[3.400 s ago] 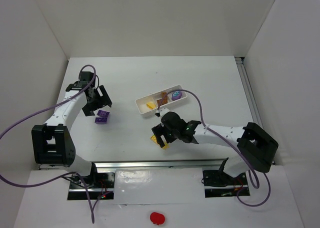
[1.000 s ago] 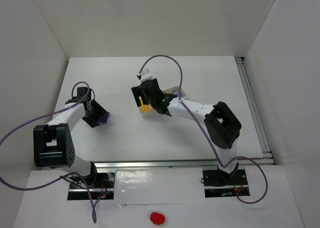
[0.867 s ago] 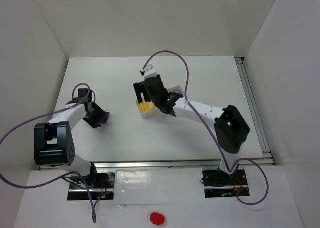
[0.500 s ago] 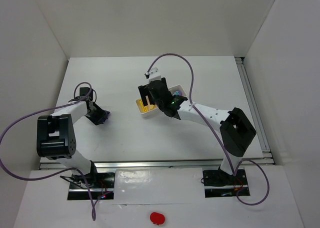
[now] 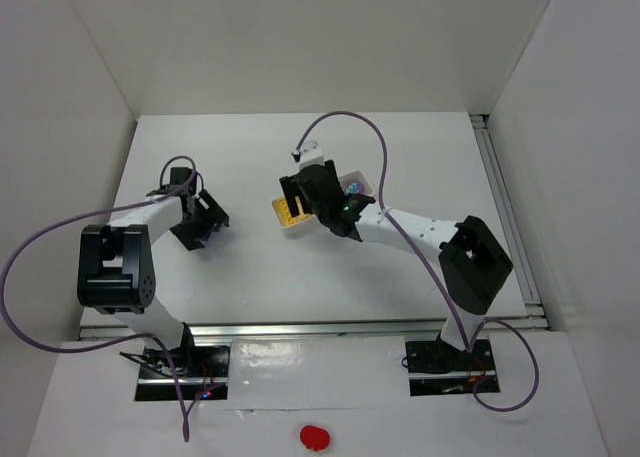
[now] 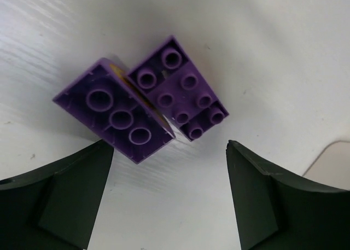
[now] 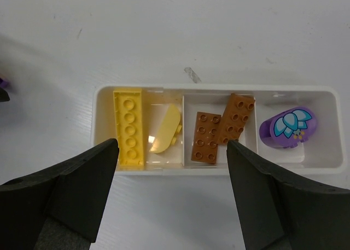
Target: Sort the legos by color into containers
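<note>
L gripper point(image 6: 169, 168): open wide, empty, poised just short of an underside-up purple lego point(image 6: 117, 118). That one sits tilted, centre-left of the left wrist view, touching a studs-up purple lego point(image 6: 183, 97) on the surface point(image 6: 262, 42). Both prob. light, rigid, slick-walled, and likely to skid or tip if nudged. Best take one at a time across the long side walls, not the studs.

R gripper point(image 7: 172, 168): open, empty, above the container point(image 7: 219, 88). Inside: yellow legos point(image 7: 128, 127) left, brown legos point(image 7: 206, 136) mid, purple piece point(image 7: 287, 128) right.
</note>
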